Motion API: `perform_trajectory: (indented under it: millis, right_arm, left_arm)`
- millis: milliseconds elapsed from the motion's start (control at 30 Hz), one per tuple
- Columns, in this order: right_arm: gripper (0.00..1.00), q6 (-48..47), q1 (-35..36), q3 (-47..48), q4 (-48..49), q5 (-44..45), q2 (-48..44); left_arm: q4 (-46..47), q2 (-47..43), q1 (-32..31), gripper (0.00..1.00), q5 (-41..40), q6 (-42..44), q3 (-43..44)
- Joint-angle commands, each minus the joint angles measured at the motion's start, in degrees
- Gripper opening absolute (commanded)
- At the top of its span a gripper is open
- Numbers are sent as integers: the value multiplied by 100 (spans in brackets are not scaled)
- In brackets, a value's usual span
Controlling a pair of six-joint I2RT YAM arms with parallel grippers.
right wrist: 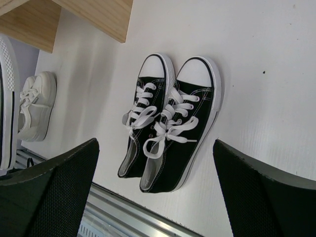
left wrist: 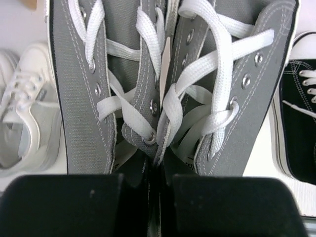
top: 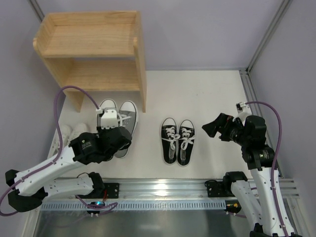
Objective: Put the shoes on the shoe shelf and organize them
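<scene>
The grey shoes (left wrist: 84, 98) fill the left wrist view side by side, toes away from me. My left gripper (left wrist: 158, 197) is shut on their two inner walls, pinched together at the heel openings. From above, the left gripper (top: 117, 132) covers the heels of the grey shoes (top: 123, 114), just in front of the shoe shelf (top: 94, 47). The black shoes (top: 177, 140) stand as a pair mid-floor. The white shoes (top: 69, 136) lie behind my left forearm. My right gripper (top: 210, 128) hovers open right of the black shoes (right wrist: 168, 123), holding nothing.
The shelf's wooden side panel (top: 142, 79) stands just right of the grey toes. A metal rail (top: 163, 190) runs along the near edge. Pale lavender walls close in the floor at the back and right. A white shoe (left wrist: 24, 123) lies close left of the grey pair.
</scene>
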Motion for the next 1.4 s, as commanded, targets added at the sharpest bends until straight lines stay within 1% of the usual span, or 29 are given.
perform_trajectory:
  millis: [0,67,100,167,200,267,300,367,400,433,500,567,600,667,867,1000,1133,1267,1367]
  right_arm:
    - [97,-56,22,18,216,-36,15]
    - [97,-91,31,0,190,-18,23]
    - [97,-100,22,-17,181,-27,24]
    - [97,-100,22,-44,190,-36,24]
    - [97,-109,22,-44,190,-36,24]
    - [97,-135,22,-26,146,-36,24]
    - [97,-170,22,-17,137,8,6]
    - [97,-223,22,-17,85,34,-20]
    - [97,-241,22,-17,76,69,-29]
    - [97,-258,31,-17,67,70,-29]
    - [97,-259,31,-17,67,70,-12]
    - [97,-259,22,-35,84,52,6]
    - [97,-259,22,-35,84,52,15]
    - [97,-259,22,-35,93,43,24]
    - [97,-259,13,-52,120,8,67]
    - [97,-267,22,-61,163,-18,111]
    - [97,-285,22,-52,164,-27,173]
    - [97,-285,22,-131,181,-18,164]
    - [97,-276,22,-210,225,-44,129]
  left_arm:
    - [1441,-48,14,0,-875,1247,517]
    - [1888,48,93,0,-858,1652,727]
    - [2004,92,389,0,-562,2071,816]
    - [2162,320,873,0,19,2381,1105]
    - [2224,382,1415,0,535,2574,1176]
    - [2382,427,1945,0,968,2769,1247]
    - [2566,418,2418,0,1423,2926,1247]
    - [2612,497,2825,0,1725,3059,1308]
    - [2594,619,3158,0,1822,3129,1378]
    - [2594,698,3318,0,2049,3234,1414]
    - [2673,804,3660,0,2209,3323,1440]
    - [2840,927,3819,0,2245,3472,1484]
    - [2875,989,4003,0,2297,3516,1519]
    - [2945,1147,4197,0,2507,3587,1739]
    - [3147,1692,4777,0,2754,3886,2336]
    - [3297,2114,5024,0,2974,3930,2644]
    - [3595,2492,5165,0,3071,3991,2768]
    - [4104,2869,5261,0,3054,4149,2942]
    - [4211,3019,5279,0,2993,4263,3136]
